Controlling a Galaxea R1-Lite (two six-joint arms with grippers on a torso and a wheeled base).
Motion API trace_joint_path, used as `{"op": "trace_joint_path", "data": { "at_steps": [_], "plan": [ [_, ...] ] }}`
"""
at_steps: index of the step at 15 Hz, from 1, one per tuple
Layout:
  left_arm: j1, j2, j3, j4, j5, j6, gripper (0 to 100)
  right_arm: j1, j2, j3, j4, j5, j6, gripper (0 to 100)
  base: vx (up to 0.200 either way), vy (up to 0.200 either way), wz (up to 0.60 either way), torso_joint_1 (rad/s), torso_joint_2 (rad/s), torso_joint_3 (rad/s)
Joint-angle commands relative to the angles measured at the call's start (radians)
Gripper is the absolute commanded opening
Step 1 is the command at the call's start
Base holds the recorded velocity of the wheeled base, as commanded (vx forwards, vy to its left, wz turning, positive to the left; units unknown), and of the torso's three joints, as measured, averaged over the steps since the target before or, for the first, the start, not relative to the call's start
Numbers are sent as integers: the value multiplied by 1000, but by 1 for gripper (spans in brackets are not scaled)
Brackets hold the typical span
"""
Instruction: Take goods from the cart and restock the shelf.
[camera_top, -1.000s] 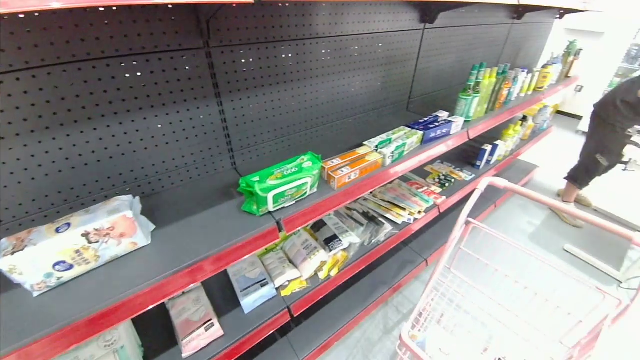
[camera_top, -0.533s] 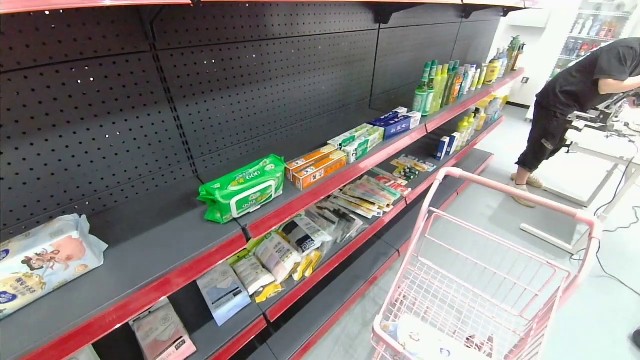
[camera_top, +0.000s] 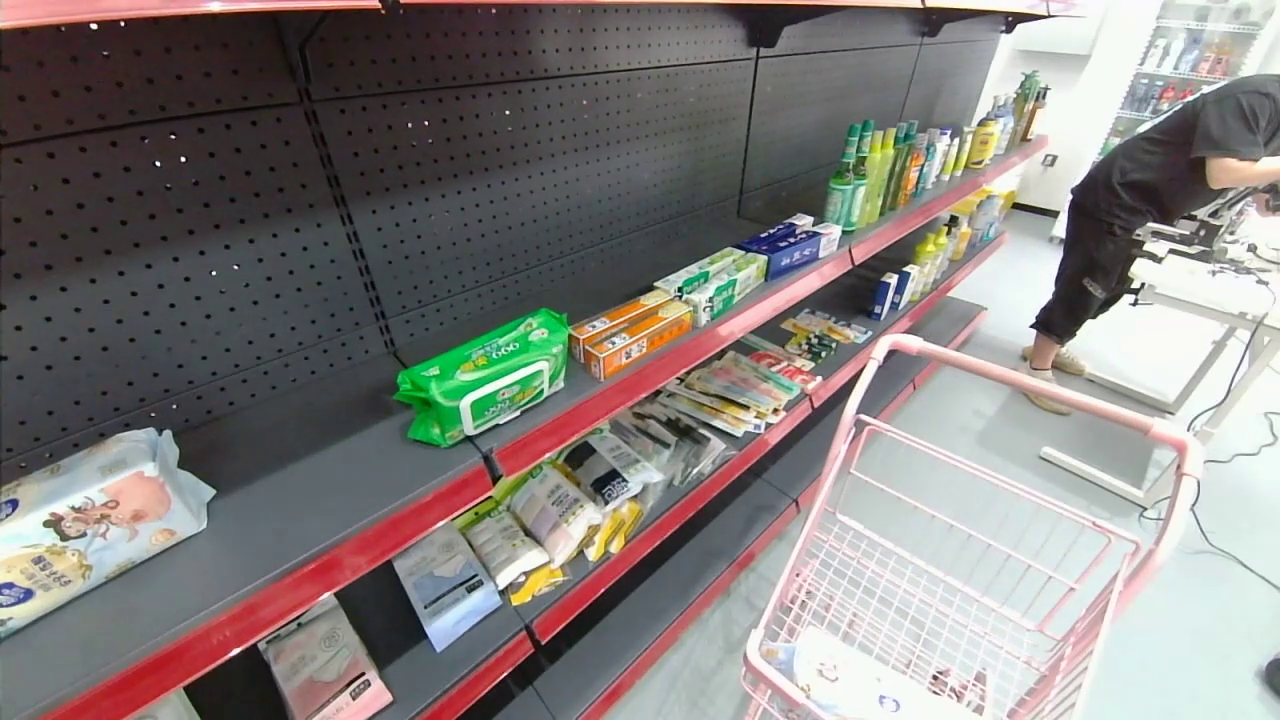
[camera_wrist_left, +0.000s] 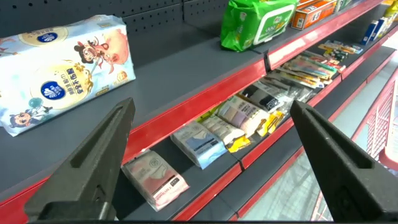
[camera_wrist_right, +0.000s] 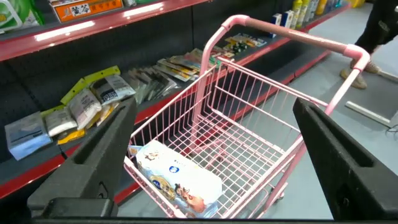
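- left gripper (camera_wrist_left: 211, 104): mine, fingers spread wide, nothing between them. it hangs in front of the shelf (camera_top: 330, 490), out from its near left stretch.
- right gripper (camera_wrist_right: 212, 106): mine, fingers also spread wide and empty. it hangs above the cart (camera_wrist_right: 280, 37).
- cart (camera_top: 1030, 385): pink wire basket with a pink handle, on the floor at near right, just beside the shelf's lower boards.
- white pack with cartoon print (camera_wrist_right: 177, 177): task goods, lying flat on the cart floor at its near left corner. wire walls enclose it on all sides, and the top is open.
- upper board, near to far:
  - a second white cartoon pack (camera_top: 85, 520) at far left, lying flat
  - bare grey board
  - green wipes pack (camera_top: 485, 378), well apart from the white one
  - orange boxes (camera_top: 630, 335), touching the green pack's far end
  - green-and-white boxes (camera_top: 715, 285)
  - blue boxes (camera_top: 795, 243)
  - upright bottles (camera_top: 890, 165) at the far right
- board below:
  - a pink pouch (camera_top: 320, 670) and a pale blue pouch (camera_top: 445, 585) at near left
  - mixed pouches (camera_top: 560, 510)
  - flat carded packs (camera_top: 735, 385) farther right
- red lip (camera_top: 300, 590): runs along the upper board's front edge, between my left gripper and the goods.
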Motion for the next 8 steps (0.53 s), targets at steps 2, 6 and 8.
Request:
{"op": "trace_joint_path", "data": {
  "at_steps": [2, 6, 8],
  "plan": [
    [1, 1, 0, 0, 1, 0, 100, 8, 26, 0, -3, 4, 23, 100, 0, 0, 0, 0, 0, 0],
    [1, 1, 0, 0, 1, 0, 100, 28, 135, -156, -20, 39, 68, 100, 0, 0, 0, 0, 0, 0],
    [1, 1, 0, 0, 1, 0, 100, 33, 442, -460, -12, 24, 181, 100, 0, 0, 0, 0, 0, 0]
  ]
}}
